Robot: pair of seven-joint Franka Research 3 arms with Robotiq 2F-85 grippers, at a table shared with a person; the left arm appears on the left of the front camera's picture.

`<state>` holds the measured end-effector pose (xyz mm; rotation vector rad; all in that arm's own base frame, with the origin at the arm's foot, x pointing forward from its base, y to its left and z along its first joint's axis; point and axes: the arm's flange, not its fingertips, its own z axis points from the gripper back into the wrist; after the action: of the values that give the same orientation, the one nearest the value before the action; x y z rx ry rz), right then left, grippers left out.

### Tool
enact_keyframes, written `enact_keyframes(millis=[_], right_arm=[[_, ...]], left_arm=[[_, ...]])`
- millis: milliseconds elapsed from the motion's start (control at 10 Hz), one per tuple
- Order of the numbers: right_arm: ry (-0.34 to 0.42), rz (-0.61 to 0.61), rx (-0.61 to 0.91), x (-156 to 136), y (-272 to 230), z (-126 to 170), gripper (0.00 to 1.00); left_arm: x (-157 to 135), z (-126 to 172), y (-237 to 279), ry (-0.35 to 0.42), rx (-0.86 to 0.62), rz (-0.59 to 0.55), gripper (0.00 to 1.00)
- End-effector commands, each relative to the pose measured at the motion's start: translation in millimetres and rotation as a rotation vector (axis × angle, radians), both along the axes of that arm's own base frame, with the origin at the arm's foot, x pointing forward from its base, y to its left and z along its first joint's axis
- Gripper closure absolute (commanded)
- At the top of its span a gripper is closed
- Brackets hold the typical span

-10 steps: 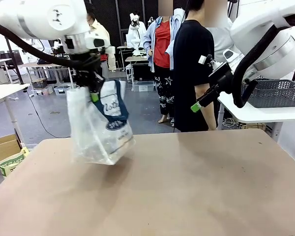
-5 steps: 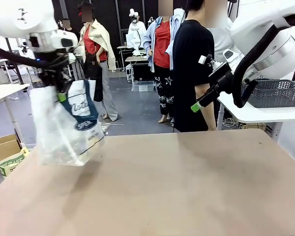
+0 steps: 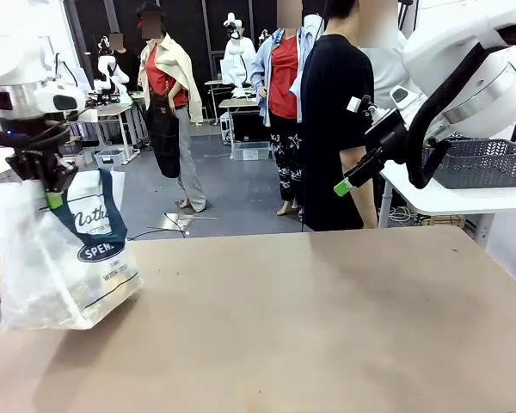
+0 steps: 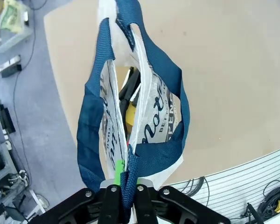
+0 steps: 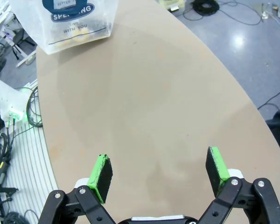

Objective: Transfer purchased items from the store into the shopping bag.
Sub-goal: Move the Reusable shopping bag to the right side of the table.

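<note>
From the front, the left pincer (image 3: 53,191) was clamped on the navy strap handles of the shopping bag (image 3: 60,254), at the far left end of the tabletop (image 3: 310,327). The bag hung from that grip, tilted, with its bottom corner over the tabletop's left edge; whether it touched the surface I could not tell. Its navy script lettering and oval logo faced the camera. The right pincer (image 3: 348,182) was held high at the right, well apart from the bag, green pads showing, with nothing in it. A person in a black top (image 3: 335,129) stood at the far side just behind it, and a dark grey mesh basket (image 3: 477,162) sat on a white side table at the right.

Looking down along the left arm's fingers, the left pincer (image 4: 124,186) had its jaws closed tight on the gathered blue straps, one green pad (image 4: 118,169) showing beside them. The shopping bag (image 4: 140,116) hung open below, with something yellow and something dark inside, too hidden to name. The tabletop (image 4: 214,70) lay beneath, its curved edge and the grey floor to the left.

Along the right arm's fingers, the right pincer (image 5: 159,172) stood wide open and empty above the bare tabletop (image 5: 149,107). The shopping bag (image 5: 70,18) showed at the top left, far from it.
</note>
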<state>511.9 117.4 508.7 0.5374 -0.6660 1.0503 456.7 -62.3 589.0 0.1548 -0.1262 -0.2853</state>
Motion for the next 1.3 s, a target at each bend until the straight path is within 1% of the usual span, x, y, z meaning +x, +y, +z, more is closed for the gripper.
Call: enact_keyframes(millis=[0,100,300,400,500,600,800,900,1200], right_arm=[[0.006,-0.005,0.003,1.8,1.2,0.0,0.0],[0.006,-0.005,0.003,1.8,1.2,0.0,0.0],[0.006,-0.005,0.003,1.8,1.2,0.0,0.0],[0.006,-0.005,0.003,1.8,1.2,0.0,0.0],[0.006,-0.005,0.003,1.8,1.2,0.0,0.0],[0.006,-0.005,0.003,1.8,1.2,0.0,0.0],[0.006,-0.005,0.003,1.8,1.2,0.0,0.0],[0.006,-0.005,0.003,1.8,1.2,0.0,0.0],[0.006,-0.005,0.003,1.8,1.2,0.0,0.0]], left_arm=[[-0.5,-1.5,14.8,-0.063,0.027,0.034,1.0],[-1.0,-7.1,22.9,-0.098,0.039,0.052,1.0],[-5.2,-18.3,36.3,-0.141,0.055,0.036,1.0],[-7.3,-27.6,45.1,-0.136,0.049,-0.003,1.0],[-10.6,-34.4,49.0,-0.141,0.063,-0.004,1.0],[-12.8,-40.7,45.5,-0.131,0.039,-0.012,1.0],[-19.1,-52.8,36.0,-0.084,-0.007,-0.02,1.0],[-9.3,-45.2,40.0,-0.098,0.031,0.012,1.0],[-9.3,-45.2,40.0,-0.098,0.031,0.012,1.0]])
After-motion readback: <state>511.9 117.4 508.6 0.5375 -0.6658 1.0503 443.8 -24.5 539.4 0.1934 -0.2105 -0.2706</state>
